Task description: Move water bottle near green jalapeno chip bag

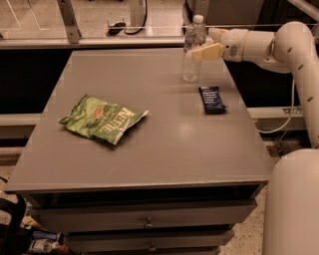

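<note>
the arm (279, 45) was cream-white, of rounded tubular segments, with small dark dots along its elbow and a thin cable (290, 107) below; the tan gripper (202, 50) stood over the table's (149, 164) far right edge

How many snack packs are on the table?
2: the green jalapeno chip bag at the left, the dark blue wrapper at the right. The gripper is by the water bottle.

Dim, warm-brown light here, brightest at the back.
The pale floor (99, 15) glows up top. My cream two-finger gripper (202, 49) is well lit, up against the clear plastic water bottle (193, 50) at the far right of the grey table (164, 164), whose top carries a soft sheen. The drawer fronts (144, 219) below sink into shadow, and the crinkled light-green chip bag (102, 119) throws a thin dark edge.
</note>
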Robot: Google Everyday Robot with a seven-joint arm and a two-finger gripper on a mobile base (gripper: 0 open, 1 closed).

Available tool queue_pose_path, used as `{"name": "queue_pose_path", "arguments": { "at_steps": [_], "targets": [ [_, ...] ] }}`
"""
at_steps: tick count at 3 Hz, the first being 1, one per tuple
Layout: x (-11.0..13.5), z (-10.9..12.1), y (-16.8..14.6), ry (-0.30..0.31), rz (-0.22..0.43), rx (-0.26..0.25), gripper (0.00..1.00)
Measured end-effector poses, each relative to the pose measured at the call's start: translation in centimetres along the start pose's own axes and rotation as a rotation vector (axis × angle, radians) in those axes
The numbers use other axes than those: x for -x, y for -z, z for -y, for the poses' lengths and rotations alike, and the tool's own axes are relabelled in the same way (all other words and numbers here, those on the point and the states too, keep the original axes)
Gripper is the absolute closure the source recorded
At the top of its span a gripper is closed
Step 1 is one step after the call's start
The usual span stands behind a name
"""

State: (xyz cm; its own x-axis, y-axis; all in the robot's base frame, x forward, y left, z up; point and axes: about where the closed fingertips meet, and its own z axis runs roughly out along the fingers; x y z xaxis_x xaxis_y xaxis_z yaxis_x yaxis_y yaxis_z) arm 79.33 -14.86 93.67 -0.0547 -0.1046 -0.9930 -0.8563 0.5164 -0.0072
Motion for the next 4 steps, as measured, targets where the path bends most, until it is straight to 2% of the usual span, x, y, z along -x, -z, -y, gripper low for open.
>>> {"name": "queue_pose_path", "arguments": {
  "at_steps": [1, 2, 4],
  "targets": [
    [-0.5, -0.4, -1.3, -0.019, 0.015, 0.030, 0.00],
    [-0.1, -1.2, -1.8, -0.008, 0.021, 0.051, 0.18],
    [-0.1, -1.7, -2.5, -0.007, 0.022, 0.064, 0.64]
  ]
}}
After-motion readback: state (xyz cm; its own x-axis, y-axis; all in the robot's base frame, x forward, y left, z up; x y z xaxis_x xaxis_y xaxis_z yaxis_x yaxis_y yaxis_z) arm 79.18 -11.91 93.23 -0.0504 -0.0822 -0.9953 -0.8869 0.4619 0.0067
